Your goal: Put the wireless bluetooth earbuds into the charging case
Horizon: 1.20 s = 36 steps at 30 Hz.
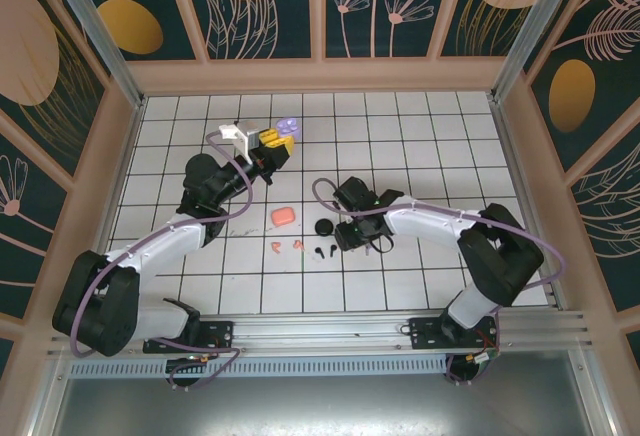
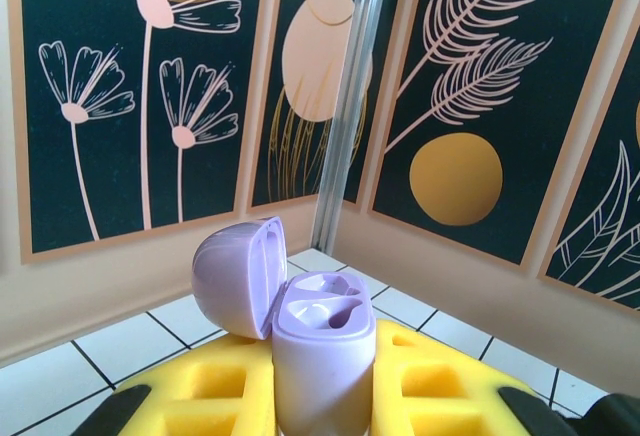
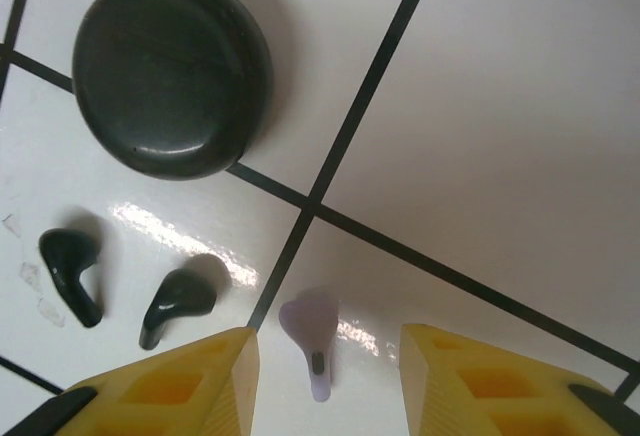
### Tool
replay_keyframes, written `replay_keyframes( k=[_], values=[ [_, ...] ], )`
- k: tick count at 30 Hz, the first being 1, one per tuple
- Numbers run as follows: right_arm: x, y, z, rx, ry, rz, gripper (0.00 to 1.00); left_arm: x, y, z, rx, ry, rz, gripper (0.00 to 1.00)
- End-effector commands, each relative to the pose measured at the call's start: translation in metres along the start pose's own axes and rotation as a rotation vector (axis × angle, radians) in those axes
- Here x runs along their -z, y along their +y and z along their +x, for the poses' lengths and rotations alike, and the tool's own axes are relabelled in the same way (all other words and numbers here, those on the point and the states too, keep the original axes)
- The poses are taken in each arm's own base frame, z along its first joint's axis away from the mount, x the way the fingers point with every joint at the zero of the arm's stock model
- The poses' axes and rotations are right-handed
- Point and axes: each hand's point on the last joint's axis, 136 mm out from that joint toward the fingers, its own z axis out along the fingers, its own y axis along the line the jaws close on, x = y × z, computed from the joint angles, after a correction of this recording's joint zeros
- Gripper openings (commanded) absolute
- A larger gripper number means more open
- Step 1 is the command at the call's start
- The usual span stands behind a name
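My left gripper (image 2: pixel 322 408) is shut on the lavender charging case (image 2: pixel 325 346), holding it upright above the tiles with its lid (image 2: pixel 232 278) swung open and both sockets empty. From above, that gripper (image 1: pixel 272 140) and case (image 1: pixel 288 126) sit at the back left. My right gripper (image 3: pixel 325 381) points down at the floor, open, with one lavender earbud (image 3: pixel 312 341) lying flat between its yellow fingers (image 3: pixel 180 386), touching neither. Two black earbuds (image 3: pixel 72 274) (image 3: pixel 178 304) lie just left of it. Salmon-orange earbuds (image 1: pixel 275 247) (image 1: pixel 295 245) lie further left.
A shut black round case (image 3: pixel 172 71) rests on the tiles beyond the black earbuds, also seen from above (image 1: pixel 323 228). A salmon-orange case (image 1: pixel 283 216) lies left of it. The right gripper (image 1: pixel 348 238) hovers beside these. Patterned walls enclose the tiled floor.
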Motion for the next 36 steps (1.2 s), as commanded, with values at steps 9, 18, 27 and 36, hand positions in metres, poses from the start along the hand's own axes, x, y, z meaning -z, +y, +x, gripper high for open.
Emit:
replay_keyframes(
  k=[9,18,27,36],
  values=[
    [-0.010,0.003,0.005,0.046,0.048,0.057,0.41,0.002,-0.009,-0.021,-0.017,-0.063,0.016,0.00],
    [-0.017,0.005,0.008,0.055,0.066,0.060,0.38,0.002,-0.009,-0.022,-0.016,-0.065,0.020,0.00],
    [-0.021,0.000,0.010,0.053,0.068,0.088,0.32,0.002,-0.010,-0.023,-0.014,-0.066,0.022,0.00],
    [-0.014,0.001,0.006,0.036,0.039,0.081,0.23,0.002,-0.010,-0.019,-0.011,-0.057,0.027,0.00]
  ],
)
